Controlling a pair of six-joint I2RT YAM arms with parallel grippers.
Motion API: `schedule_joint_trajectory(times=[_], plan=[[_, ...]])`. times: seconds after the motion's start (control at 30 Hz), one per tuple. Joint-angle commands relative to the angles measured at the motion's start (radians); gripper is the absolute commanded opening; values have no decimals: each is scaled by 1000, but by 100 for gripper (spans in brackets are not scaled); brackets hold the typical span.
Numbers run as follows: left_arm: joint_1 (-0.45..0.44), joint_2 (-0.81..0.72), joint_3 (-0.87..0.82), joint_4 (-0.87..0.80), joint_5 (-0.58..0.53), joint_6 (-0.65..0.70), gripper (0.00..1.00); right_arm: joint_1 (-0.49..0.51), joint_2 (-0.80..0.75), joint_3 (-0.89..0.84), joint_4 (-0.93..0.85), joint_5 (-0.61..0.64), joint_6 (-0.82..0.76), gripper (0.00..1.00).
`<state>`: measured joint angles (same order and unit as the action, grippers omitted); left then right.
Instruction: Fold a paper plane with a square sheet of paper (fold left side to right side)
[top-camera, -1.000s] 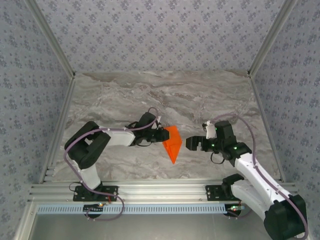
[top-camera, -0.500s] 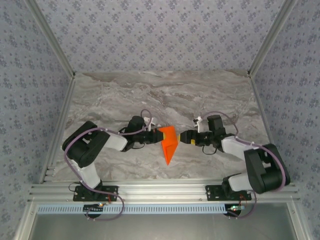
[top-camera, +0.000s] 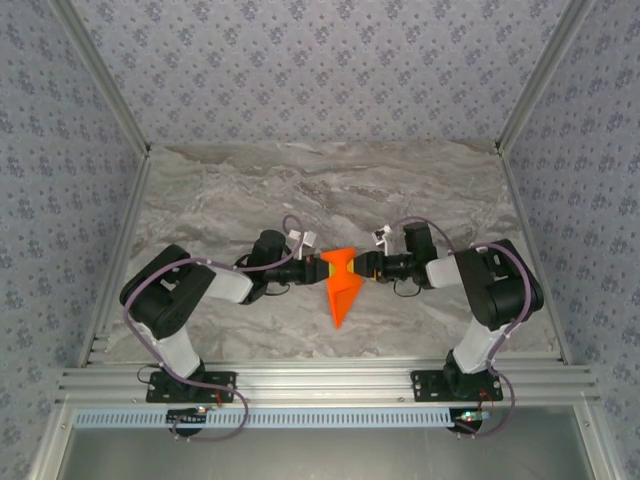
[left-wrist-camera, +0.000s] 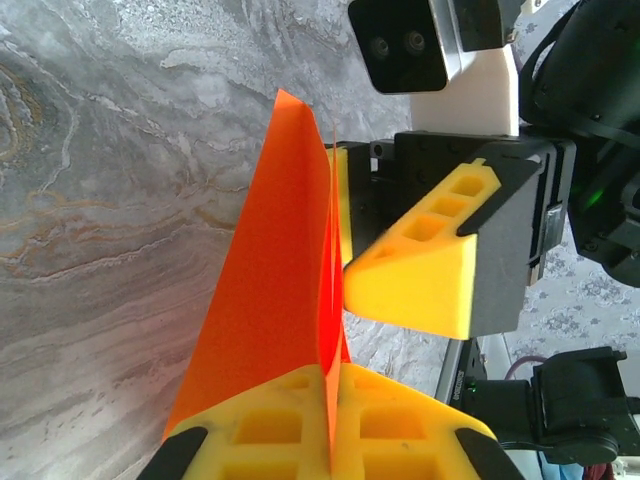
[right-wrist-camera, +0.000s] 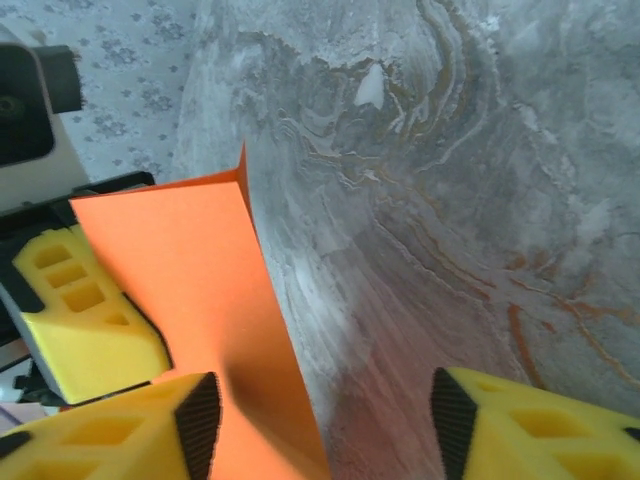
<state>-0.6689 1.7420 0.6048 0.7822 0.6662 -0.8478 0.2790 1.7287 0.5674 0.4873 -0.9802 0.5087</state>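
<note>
The left gripper is clamped: at the bottom of the left wrist view its two yellow fingers meet on the lower edge of the orange paper, with no gap between them beyond the sheet itself. The paper rises from that pinch as a thin upright blade, doubled along its right edge.

The right gripper faces it from the other side. In the right wrist view its jaws stand well apart. The paper lies against the finger at lower left of that frame, and bare marble table shows between the sheet and the other finger. It brackets the paper but is not yet pinching it.

In the top view the paper sits at centre frame, between the two gripper tips, and looks held clear of the table, though I cannot be sure of that. Its broad end is at the top, level with the grippers. It narrows to a point aimed toward the bottom of the frame and leaning slightly left, so its long axis runs nearly top to bottom.

I judge the step to be a handover of the already creased shape, from the left gripper to the right. The next move calls for the right jaws to close squarely on the free edge without buckling it. After that, the left jaws must open and draw away, leaving the paper in the right gripper.
</note>
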Motion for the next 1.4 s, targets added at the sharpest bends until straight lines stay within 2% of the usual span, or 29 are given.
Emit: schedule_joint_trajectory(times=[0.0, 0.2, 0.37, 0.53, 0.63, 0.73, 0.8, 0.87, 0.93, 1.0, 1.07, 1.17, 1.37], plan=[[7, -19, -5, 40, 17, 3, 0, -2, -2, 2, 67, -54, 13, 50], [12, 14, -2, 50, 8, -8, 0, -6, -30, -14, 12, -42, -16, 29], [24, 37, -4, 51, 4, -7, 0, -12, -78, -15, -75, -12, -62, 8], [39, 56, -2, 28, 0, 8, 0, -12, -120, -17, -150, 10, -102, 4], [46, 52, 8, -12, 1, 27, 10, -12, -130, -21, -172, 15, -108, 1], [51, 12, 15, -79, -8, 61, 35, -12, -135, -18, -206, 43, -98, 0], [53, -54, 8, -163, -50, 98, 48, -12, -146, -17, -223, 77, -67, 0], [54, -153, 8, -305, -112, 162, 55, -10, -166, -23, -220, 98, -16, 0], [48, -265, 6, -429, -167, 222, 58, -2, -195, -23, -239, 133, 16, 0], [14, -371, 20, -591, -259, 294, 58, 7, -212, -9, -290, 165, 31, 0], [-57, -459, 44, -726, -345, 353, 58, 15, -212, 14, -339, 182, 45, 0], [-167, -518, 54, -794, -407, 353, 57, 26, -212, 37, -377, 203, 75, 0], [-363, -429, 102, -835, -551, 326, 58, 58, -203, 94, -484, 258, 90, 0]])
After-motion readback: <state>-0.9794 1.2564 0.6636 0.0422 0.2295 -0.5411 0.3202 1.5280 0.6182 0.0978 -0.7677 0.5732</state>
